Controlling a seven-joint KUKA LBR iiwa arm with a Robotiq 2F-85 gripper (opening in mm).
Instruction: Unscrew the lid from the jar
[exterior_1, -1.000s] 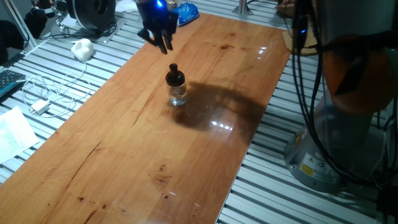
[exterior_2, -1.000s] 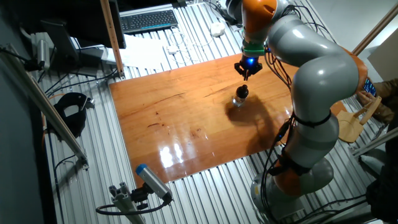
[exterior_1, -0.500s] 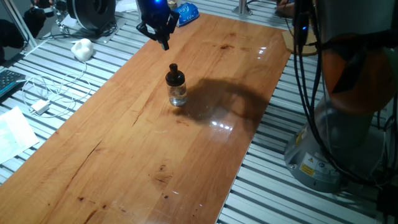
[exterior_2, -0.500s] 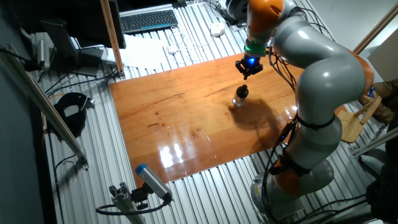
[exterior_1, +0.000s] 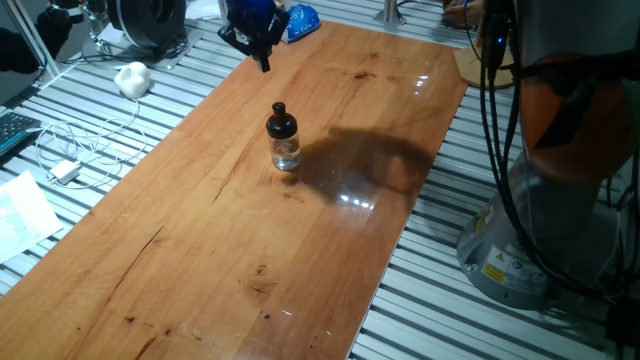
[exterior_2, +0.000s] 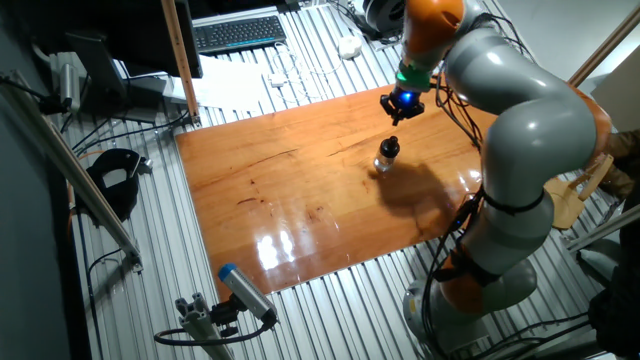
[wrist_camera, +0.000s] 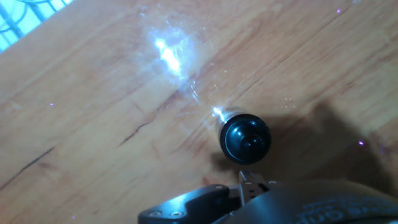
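The gripper (exterior_1: 264, 62) hangs in the air over the far part of the table (exterior_1: 200, 240), its dark fingers pointing down; it holds nothing. The fingertips are drawn together, the jaws shut. In the other fixed view the gripper (exterior_2: 396, 116) shows a blue light on its body and sits clearly above the table surface.

Below the gripper and somewhat nearer the middle of the table stands the jar (exterior_1: 286, 153), upright, apart from the fingers. The lid (exterior_1: 281, 122) is seated on top of the jar, black, with a narrower knob uppermost. In the hand view the lid (wrist_camera: 245, 138) is seen from directly overhead as a glossy black disc, just ahead of the gripper housing at the lower frame edge; the glass beneath it is mostly hidden.

The robot arm casts a broad shadow on the wood on the side toward the robot base (exterior_1: 520, 250).

Beyond the table edge, on the slatted surface behind the gripper, lies a blue object (exterior_1: 300, 20).
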